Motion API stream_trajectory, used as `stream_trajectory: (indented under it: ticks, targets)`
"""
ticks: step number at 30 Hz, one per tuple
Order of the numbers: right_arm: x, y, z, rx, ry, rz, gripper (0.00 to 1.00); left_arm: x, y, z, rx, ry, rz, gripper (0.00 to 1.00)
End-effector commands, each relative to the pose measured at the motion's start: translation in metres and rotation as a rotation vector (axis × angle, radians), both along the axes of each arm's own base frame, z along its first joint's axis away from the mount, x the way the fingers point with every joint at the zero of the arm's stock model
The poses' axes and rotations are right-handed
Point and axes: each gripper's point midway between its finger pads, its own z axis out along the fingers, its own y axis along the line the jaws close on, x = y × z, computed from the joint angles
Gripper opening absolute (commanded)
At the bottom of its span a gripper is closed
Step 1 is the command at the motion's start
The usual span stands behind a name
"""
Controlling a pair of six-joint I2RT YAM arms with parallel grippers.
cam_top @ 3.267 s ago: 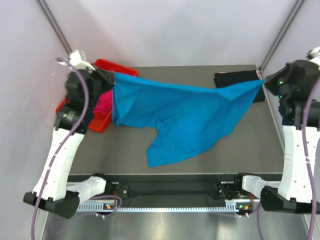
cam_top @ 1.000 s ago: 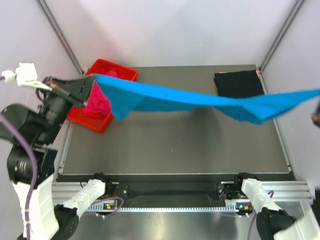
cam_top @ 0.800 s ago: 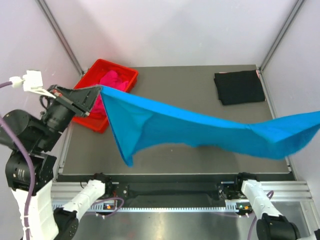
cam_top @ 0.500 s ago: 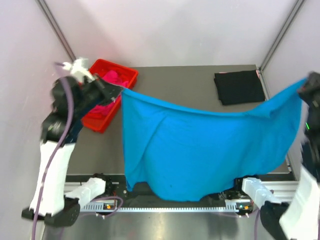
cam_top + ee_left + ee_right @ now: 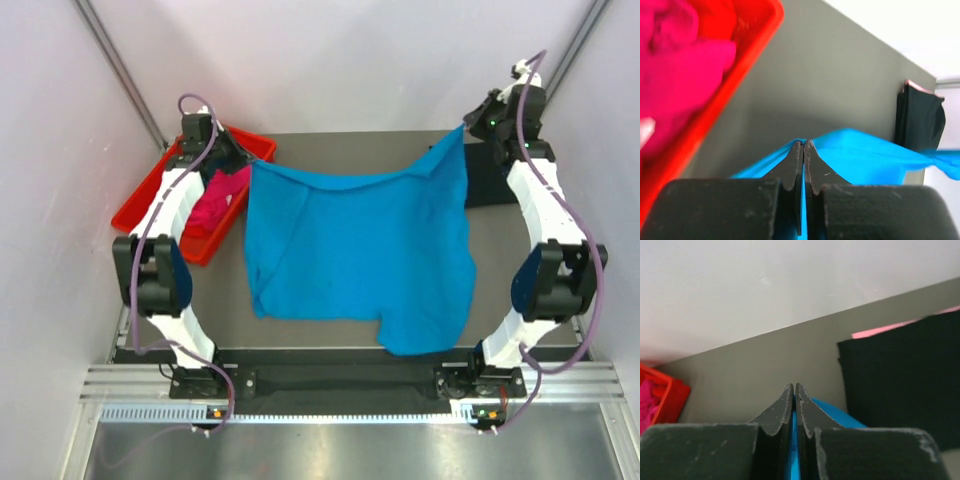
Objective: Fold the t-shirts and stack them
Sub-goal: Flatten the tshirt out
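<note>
Your left claw (image 5: 240, 166) and right claw (image 5: 466, 128) are each clamped tight on a corner of the blue shirt (image 5: 360, 250), draped over the counter (image 5: 330, 148) from its far edge, so lower both evenly, taut, laying it flat.

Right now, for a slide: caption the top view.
Left hand and right hand hold the blue shirt spread over the table.

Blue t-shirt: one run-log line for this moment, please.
left gripper shut on blue t-shirt | right gripper shut on it | shirt spread over table
</note>
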Motion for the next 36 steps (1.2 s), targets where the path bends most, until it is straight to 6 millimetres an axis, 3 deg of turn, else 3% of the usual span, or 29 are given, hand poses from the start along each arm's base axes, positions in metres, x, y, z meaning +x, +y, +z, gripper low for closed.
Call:
stream_trajectory:
  ticks: [1, 6, 10, 11, 13, 16, 17, 18, 20, 21, 22, 24, 25, 27, 28, 29, 31, 33, 34, 35, 36]
  targets:
    - [0.022, 0.029, 0.075, 0.024, -0.294, 0.154, 0.0, 0.049, -0.005, 0.054, -0.031, -0.253, -0.07, 0.0]
    - [0.045, 0.045, 0.044, 0.046, -0.259, 0.214, 0.0, 0.069, 0.0, 0.045, -0.012, -0.271, -0.066, 0.0]
    - [0.057, 0.046, 0.02, 0.062, -0.214, 0.205, 0.0, 0.076, 0.0, 0.034, -0.006, -0.257, -0.077, 0.0]
    - [0.06, 0.044, 0.01, 0.07, -0.188, 0.191, 0.0, 0.077, 0.0, 0.033, -0.003, -0.258, -0.079, 0.0]
    - [0.062, 0.033, 0.001, 0.077, -0.137, 0.115, 0.0, 0.081, 0.019, 0.029, 0.014, -0.247, -0.053, 0.0]
    - [0.047, 0.009, -0.016, 0.084, -0.036, -0.023, 0.0, 0.082, 0.037, 0.024, 0.048, -0.209, -0.029, 0.0]
    - [0.036, 0.005, -0.005, 0.089, -0.04, -0.041, 0.0, 0.081, 0.039, 0.024, 0.044, -0.203, -0.031, 0.0]
    - [0.03, -0.004, -0.006, 0.087, -0.026, -0.066, 0.0, 0.079, 0.045, 0.026, 0.03, -0.205, -0.023, 0.0]
    - [0.01, -0.008, 0.01, 0.078, -0.012, -0.072, 0.0, 0.071, 0.041, 0.042, -0.002, -0.232, -0.061, 0.0]
    - [0.004, -0.011, 0.026, 0.065, -0.028, -0.086, 0.0, 0.067, 0.037, 0.047, -0.012, -0.239, -0.075, 0.0]
    - [-0.005, -0.012, 0.037, 0.058, -0.031, -0.09, 0.0, 0.057, 0.034, 0.07, -0.022, -0.28, -0.091, 0.0]
    - [-0.031, -0.009, 0.08, 0.05, -0.094, -0.074, 0.0, 0.042, 0.026, 0.095, -0.055, -0.317, -0.112, 0.0]
    - [-0.042, -0.008, 0.097, 0.052, -0.119, -0.074, 0.0, 0.026, 0.025, 0.128, -0.058, -0.378, -0.112, 0.0]
    - [-0.077, -0.013, 0.143, 0.044, -0.172, -0.105, 0.0, 0.006, 0.022, 0.16, -0.085, -0.425, -0.102, 0.0]
    - [-0.088, -0.015, 0.157, 0.039, -0.198, -0.116, 0.0, -0.016, 0.019, 0.191, -0.092, -0.477, -0.104, 0.0]
    - [-0.113, -0.016, 0.183, 0.035, -0.258, -0.129, 0.0, -0.027, 0.019, 0.204, -0.1, -0.494, -0.099, 0.0]
    - [-0.141, -0.025, 0.201, 0.026, -0.293, -0.179, 0.0, -0.063, 0.013, 0.24, -0.129, -0.533, -0.104, 0.0]
    - [-0.178, -0.03, 0.227, 0.018, -0.36, -0.212, 0.0, -0.088, 0.007, 0.253, -0.157, -0.541, -0.115, 0.0]
    - [-0.191, -0.031, 0.233, 0.012, -0.377, -0.219, 0.0, -0.116, 0.001, 0.273, -0.168, -0.593, -0.14, 0.0]
    - [-0.218, -0.031, 0.243, 0.011, -0.406, -0.231, 0.0, -0.129, -0.002, 0.278, -0.182, -0.602, -0.151, 0.0]
    - [-0.232, -0.036, 0.245, 0.009, -0.412, -0.261, 0.0, -0.14, -0.005, 0.275, -0.198, -0.594, -0.158, 0.0]
